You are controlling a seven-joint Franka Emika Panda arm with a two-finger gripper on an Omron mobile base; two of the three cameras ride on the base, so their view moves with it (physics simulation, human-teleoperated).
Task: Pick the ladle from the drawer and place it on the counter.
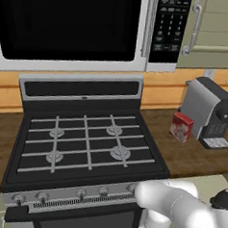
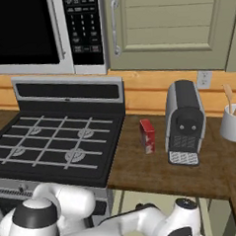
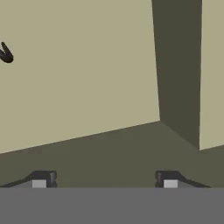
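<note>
Gripper (image 3: 105,179) tips stand wide apart at the bottom of the hand view, with nothing between them. Ahead of them lies the drawer (image 3: 78,74): a pale beige floor, shadowed just in front of the tips, and a darker inner wall ahead and to the right. Far off to the upper left of the tips, at the edge of that view, a small dark curved piece (image 3: 5,53) shows; whether it is the ladle cannot be told. From the base views the arm reaches down below the counter (image 2: 158,169), which carries a coffee machine (image 2: 184,123) and a red carton (image 2: 148,136).
</note>
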